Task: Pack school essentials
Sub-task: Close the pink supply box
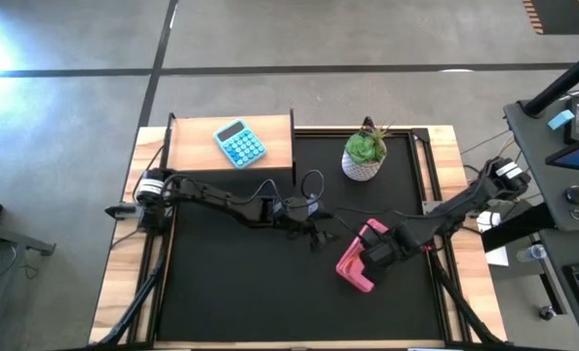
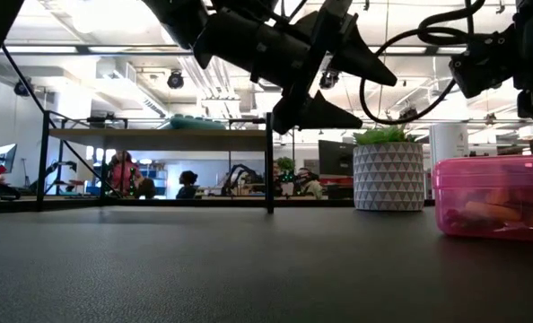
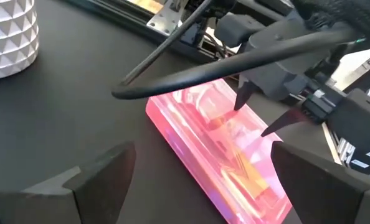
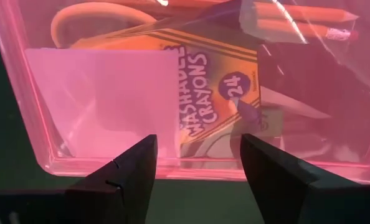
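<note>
A clear pink case lies flat on the black mat at the table's right middle and also shows in the low view. Through its pink top I see a crayon box, a pale square notepad, a yellow scissors handle and orange pencils. My right gripper hovers open just above the case, fingers pointing down. My left gripper is open in the air left of the case, pointing toward it.
A green plant in a white patterned pot stands on the mat behind the case. A light-blue calculator lies on a raised wooden shelf at the far left. Bare black mat spreads toward the near edge. People sit in the room beyond.
</note>
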